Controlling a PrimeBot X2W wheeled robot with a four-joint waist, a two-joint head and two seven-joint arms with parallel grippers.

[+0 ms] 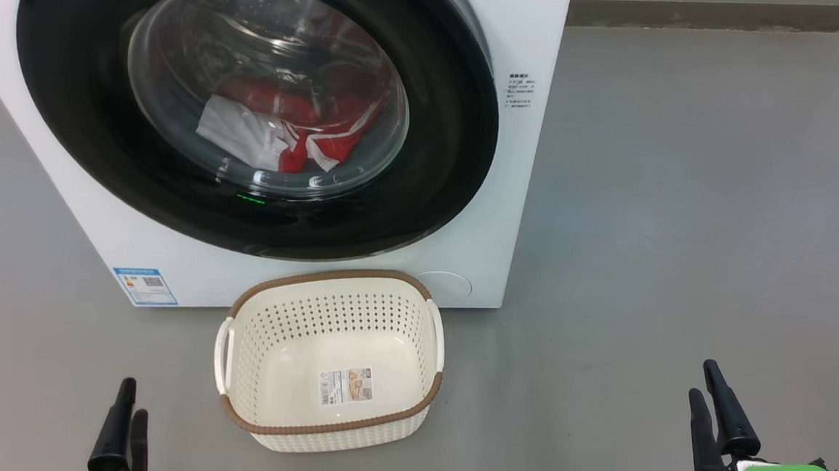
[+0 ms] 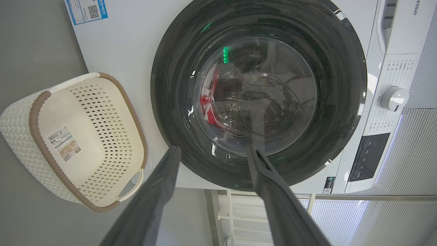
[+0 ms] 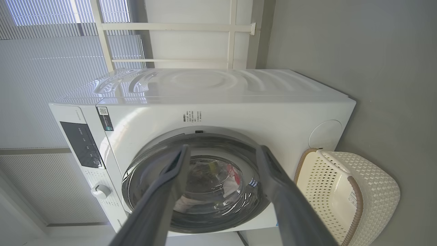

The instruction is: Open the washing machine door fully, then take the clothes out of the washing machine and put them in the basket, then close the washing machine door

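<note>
Basket (image 1: 327,313) one, washing machine (image 1: 520,198) one, door (image 1: 260,215) one.

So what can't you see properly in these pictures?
- The clothes, head view: behind the washing machine door's shiny glass, so I can't count them.
- The washing machine, head view: its top is cut off by the picture's upper edge.
- The basket's paper label, head view: print too small to read.
- The drum, left wrist view: dark, blurred by reflections on the glass.
</note>
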